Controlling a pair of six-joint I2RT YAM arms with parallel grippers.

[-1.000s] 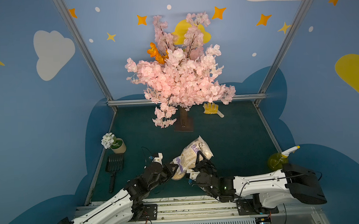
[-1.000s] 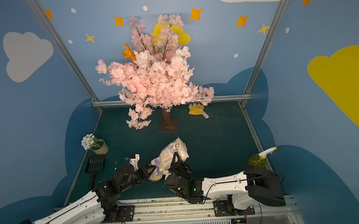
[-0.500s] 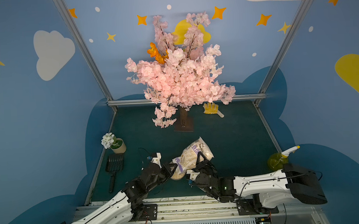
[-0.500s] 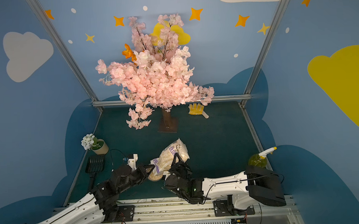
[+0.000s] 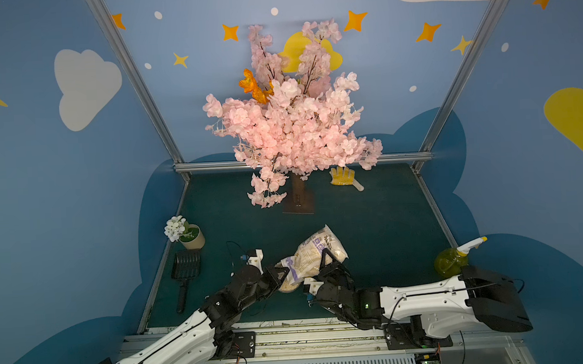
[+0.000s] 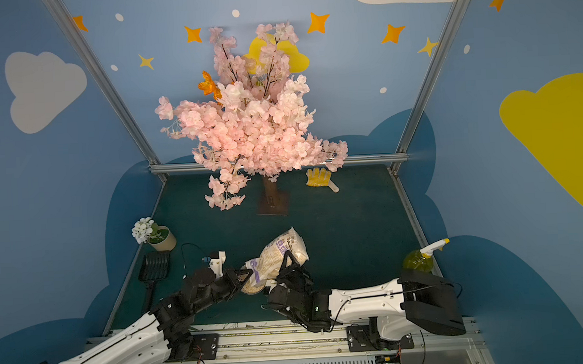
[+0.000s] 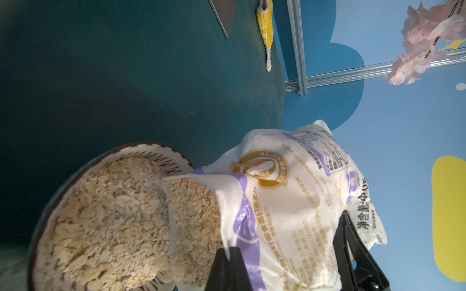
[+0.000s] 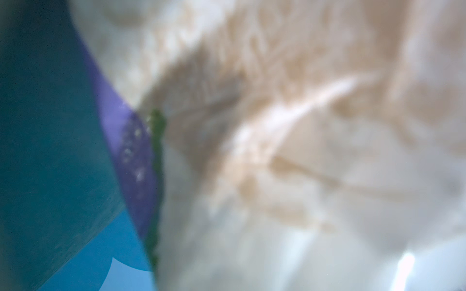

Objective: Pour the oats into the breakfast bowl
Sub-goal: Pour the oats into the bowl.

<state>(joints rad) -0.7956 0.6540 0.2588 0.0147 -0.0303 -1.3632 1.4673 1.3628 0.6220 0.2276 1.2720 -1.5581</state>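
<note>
The oats bag (image 5: 316, 257) (image 6: 280, 253), white and clear with purple print, hangs tilted with its open mouth down over the breakfast bowl (image 5: 287, 288) (image 6: 251, 290). In the left wrist view the bowl (image 7: 151, 148) is heaped with pale flakes and the bag (image 7: 290, 201) mouth rests on the pile. My left gripper (image 7: 228, 249) (image 5: 282, 270) is shut on the bag's open edge. My right gripper (image 5: 325, 261) (image 6: 289, 261) is shut around the bag's body. The right wrist view shows mostly the blurred bag (image 8: 277, 151) up close.
A pink blossom tree (image 5: 294, 131) stands on a brown base (image 5: 298, 203) at the back middle. A yellow glove (image 5: 343, 176) lies to the right of it. A flowerpot (image 5: 192, 236) and black scoop (image 5: 185, 274) sit left. A yellow spray bottle (image 5: 453, 260) stands right.
Hardly anything: the right arm has shifted very slightly, while the bag stays tilted over the bowl in both grips.
</note>
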